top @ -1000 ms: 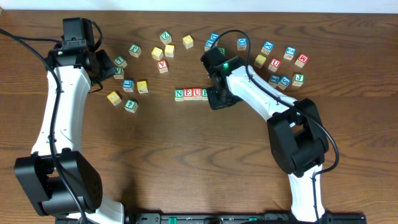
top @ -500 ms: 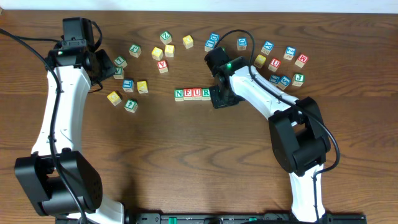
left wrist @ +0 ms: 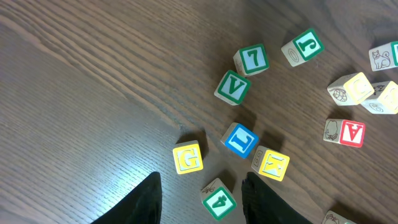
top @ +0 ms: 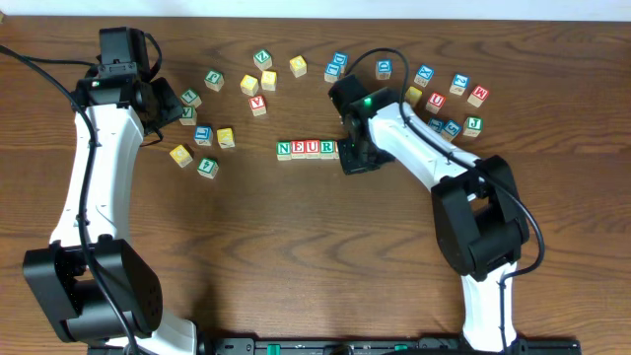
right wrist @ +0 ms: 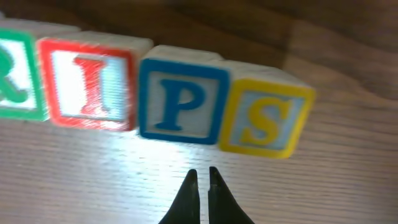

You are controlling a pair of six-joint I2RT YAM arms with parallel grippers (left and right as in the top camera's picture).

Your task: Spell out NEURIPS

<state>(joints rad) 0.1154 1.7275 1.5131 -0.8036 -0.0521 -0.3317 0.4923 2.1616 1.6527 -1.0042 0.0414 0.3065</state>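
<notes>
Four cubes reading N, E, U, R stand touching in a row at mid-table. My right gripper covers the row's right end from overhead. The right wrist view shows that end: R, red I, blue P, yellow S, side by side. My right gripper is shut and empty, just in front of the P and S, touching neither. My left gripper hangs open above the loose cubes at the back left. Nothing is between the fingers of the left gripper; a green 4 cube lies on the table below.
Loose cubes lie at the back left, among them a yellow G, blue L and green V. More lie behind the row and at the back right, including a red U and a green J.
My right gripper has slid right along the row, and the R now shows fully from overhead. The left arm has not moved.
</notes>
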